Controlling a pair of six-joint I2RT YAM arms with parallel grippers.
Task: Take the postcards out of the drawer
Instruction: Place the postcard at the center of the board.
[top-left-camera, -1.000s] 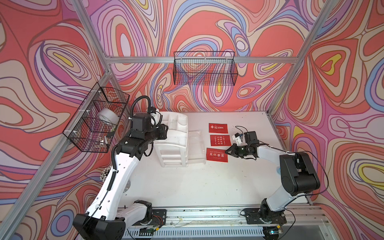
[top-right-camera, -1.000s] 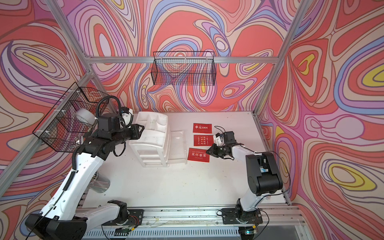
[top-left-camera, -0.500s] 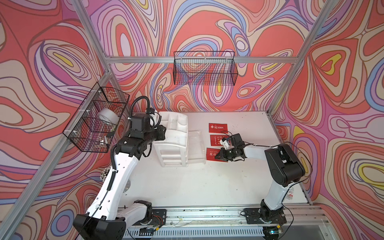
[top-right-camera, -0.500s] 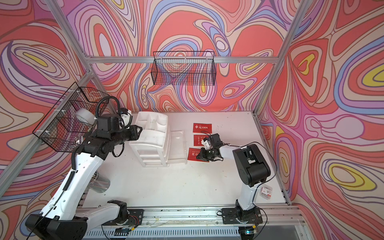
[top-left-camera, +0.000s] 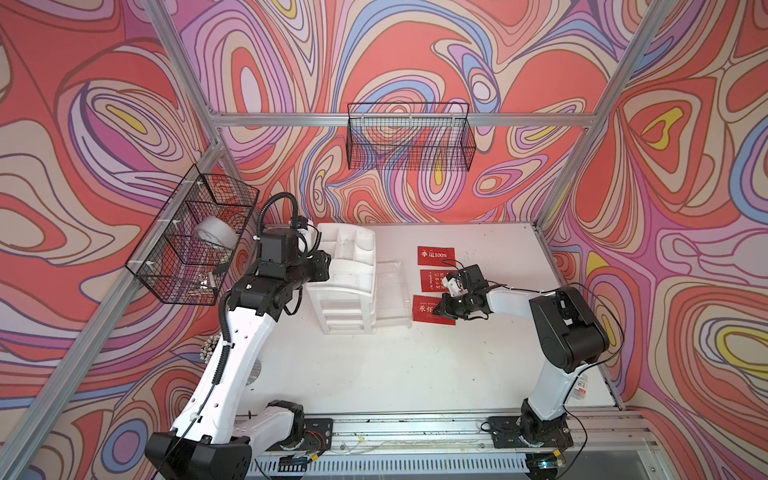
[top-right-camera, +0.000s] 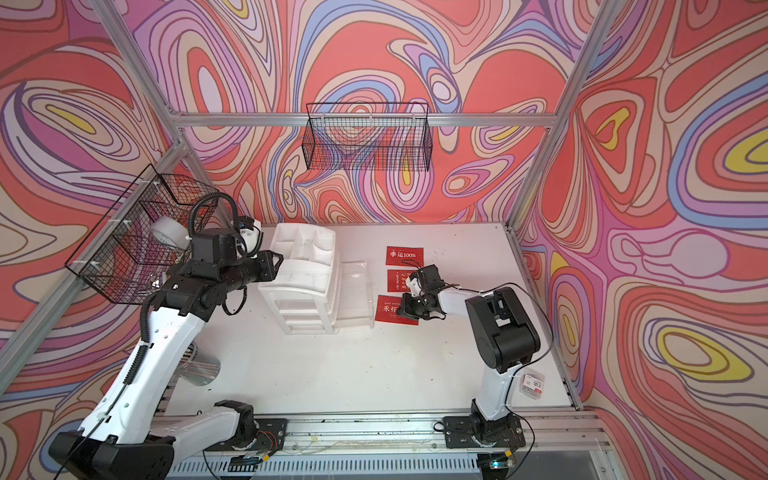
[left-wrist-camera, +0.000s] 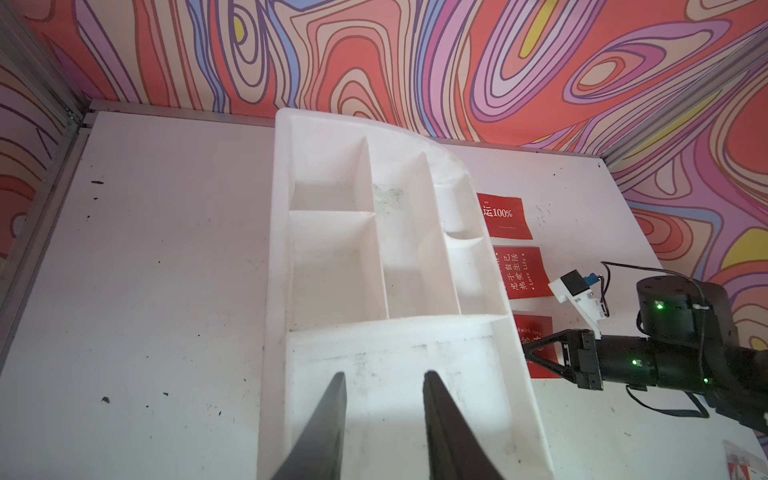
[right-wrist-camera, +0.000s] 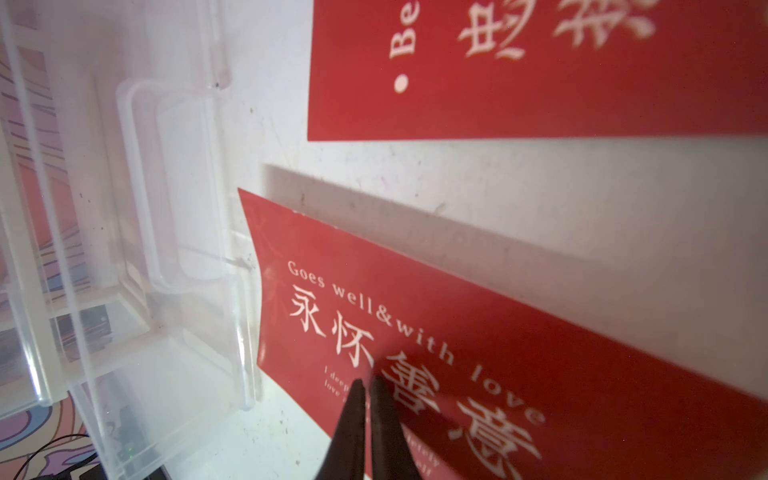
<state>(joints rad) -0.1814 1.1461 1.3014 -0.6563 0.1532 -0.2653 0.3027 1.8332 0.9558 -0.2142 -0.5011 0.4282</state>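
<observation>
Three postcards lie on the table beside the drawer (none inside). The right claw, tips together, overhangs the nearest postcard, whose long axis points toward the drawer; left claw apart, over organizer.

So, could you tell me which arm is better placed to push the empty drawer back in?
Probably the right. The right gripper, jaws shut, is low over the nearest postcard, beside the front of the pulled-out drawer. The left gripper is open above the organizer, behind the drawer.
</observation>
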